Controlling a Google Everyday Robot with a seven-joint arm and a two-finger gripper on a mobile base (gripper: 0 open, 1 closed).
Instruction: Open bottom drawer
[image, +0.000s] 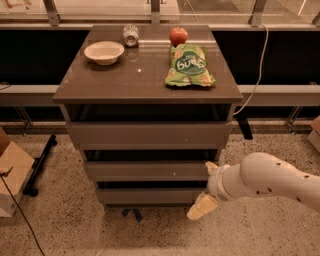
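Camera view: I see a grey-brown cabinet (145, 82) with three drawers, standing on a speckled floor (75, 230). The bottom drawer (150, 196) is the lowest and smallest front, just above the floor, with a narrow dark gap over its upper edge. Its front sits a little further back than the middle drawer (147, 170) above it, and the top drawer (149, 134) has the tallest front.

My gripper (206, 187) is at the right end of the bottom drawer, low and near the floor, and the white arm (272, 181) comes in from the right side. The two cream fingers are spread apart: the upper one (211, 167) is beside the right end of the middle drawer, and the lower one (202, 207) hangs at the lower right corner of the bottom drawer. I cannot tell if either finger touches a front.

On the cabinet top there are a white bowl (104, 52) at the back left, a small can (131, 35) behind it, a red apple (178, 36) and, touching the apple, a green snack bag (189, 66). A cardboard box (12, 172) stands on the floor at the left.
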